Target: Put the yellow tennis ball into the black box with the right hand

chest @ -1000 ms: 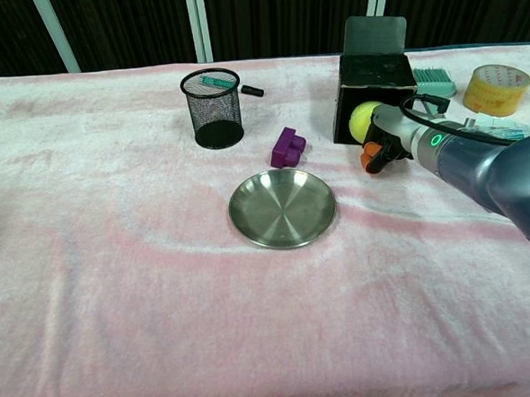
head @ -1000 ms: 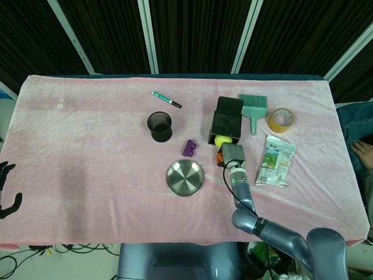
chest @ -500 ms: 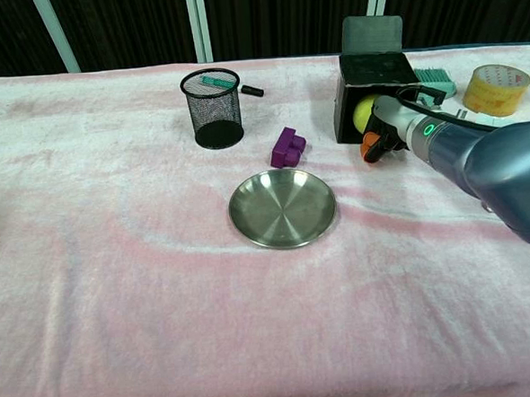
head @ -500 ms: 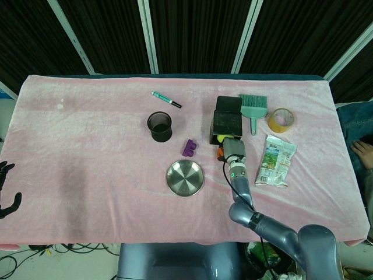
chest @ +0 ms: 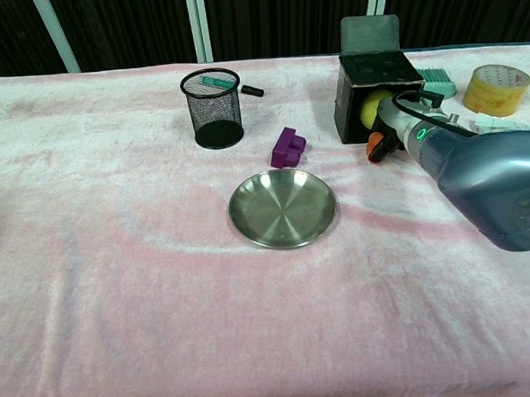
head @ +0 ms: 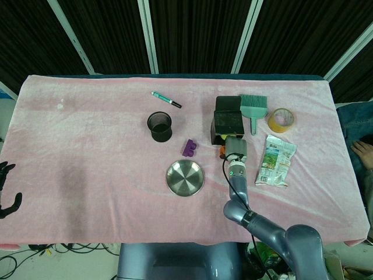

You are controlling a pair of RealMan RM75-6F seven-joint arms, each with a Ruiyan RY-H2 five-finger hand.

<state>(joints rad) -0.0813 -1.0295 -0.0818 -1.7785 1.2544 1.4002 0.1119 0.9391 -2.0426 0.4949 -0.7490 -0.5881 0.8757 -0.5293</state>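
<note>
The right hand [chest: 385, 126] reaches into the open front of the black box [chest: 372, 77], which lies on its side toward the far right part of the tabletop [head: 87, 151]. The yellow tennis ball [chest: 373, 107] sits inside the box mouth, pressed against the hand; whether the fingers grip it or merely touch it cannot be told. The left hand [head: 7, 192] hangs off the left edge of the tabletop, fingers apart, holding nothing.

A steel dish [chest: 282, 207] lies near the centre, with a purple block [chest: 288, 146] just behind it. A black mesh cup [chest: 212, 108] stands further left; a green marker [head: 166, 100] lies beyond it. A green brush [head: 253, 108], a tape roll [head: 280, 120] and a snack packet [head: 275, 161] lie to the right of the box.
</note>
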